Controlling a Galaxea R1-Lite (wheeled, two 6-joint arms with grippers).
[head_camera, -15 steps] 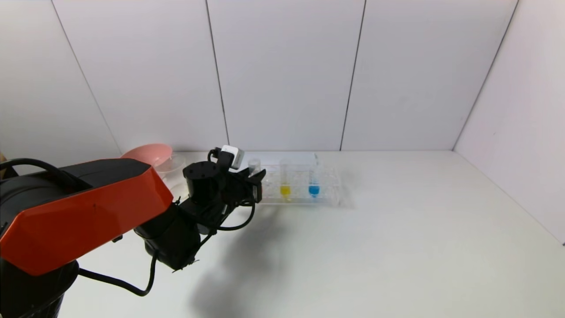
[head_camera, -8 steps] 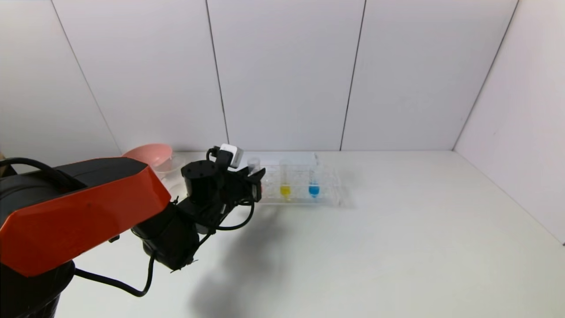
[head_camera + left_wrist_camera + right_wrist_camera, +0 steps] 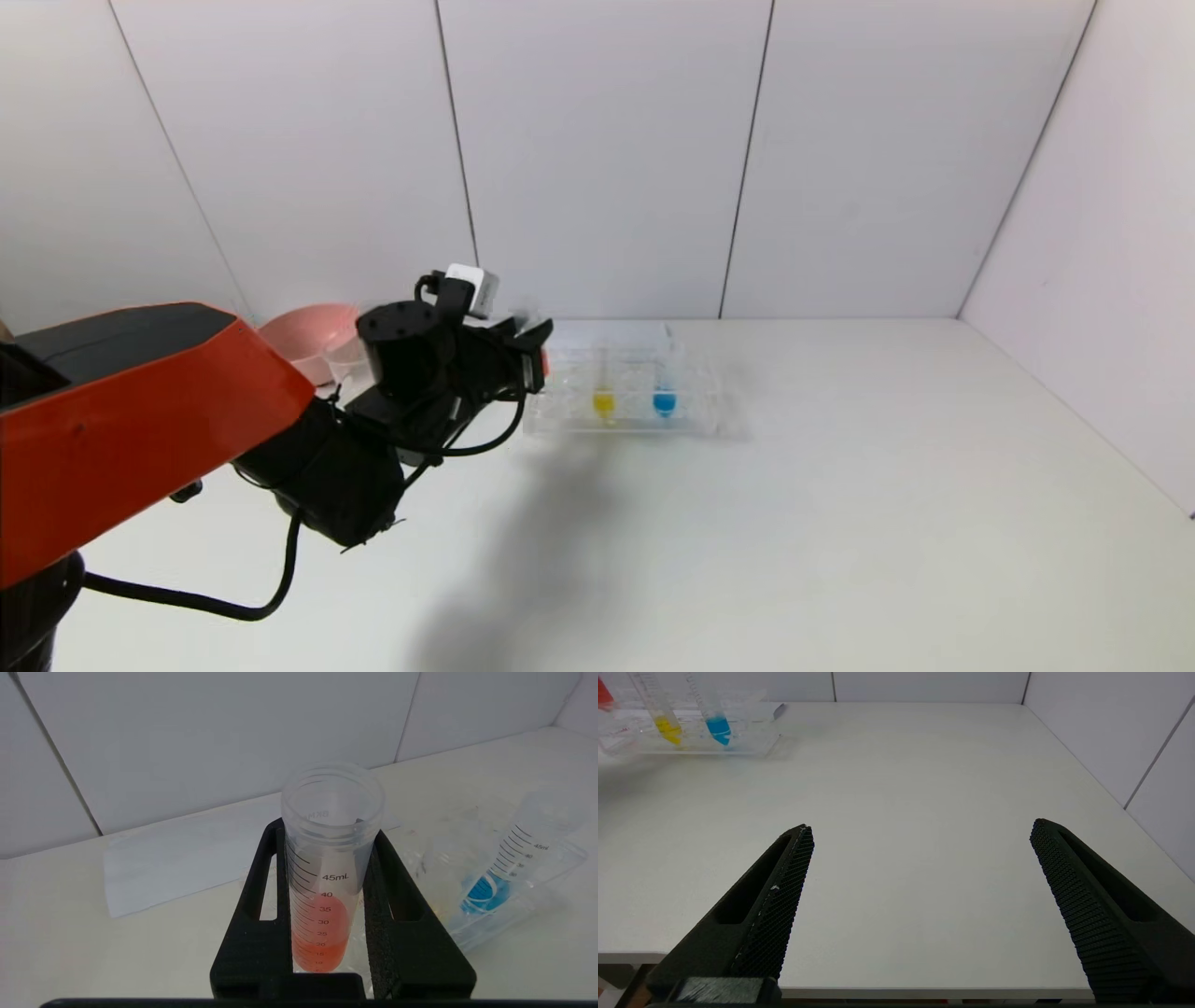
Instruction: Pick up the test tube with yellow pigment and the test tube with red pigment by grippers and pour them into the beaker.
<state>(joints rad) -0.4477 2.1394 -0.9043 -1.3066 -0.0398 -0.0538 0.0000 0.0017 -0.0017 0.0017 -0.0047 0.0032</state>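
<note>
My left gripper [image 3: 534, 347] is shut on the test tube with red pigment [image 3: 322, 924] and holds it upright in the air, just left of the clear tube rack [image 3: 644, 425]. The left wrist view shows the two black fingers [image 3: 261, 891] pressed on both sides of the tube. The test tube with yellow pigment [image 3: 603, 399] stands in the rack; it also shows in the right wrist view [image 3: 667, 724]. The beaker [image 3: 344, 360] stands by the pink bowl, left of the left gripper. My right gripper [image 3: 920, 833] is open and empty over the table's near edge.
A blue-bottomed tube [image 3: 664, 399] stands in the rack to the right of the yellow one. A pink bowl [image 3: 301, 338] sits at the back left by the wall. A white sheet [image 3: 187, 863] lies behind the rack. White walls close the back and right.
My left gripper has risen and shifted a little left with the red tube, lifting it up from the rack's left end. The rack and the other tubes have not moved.
</note>
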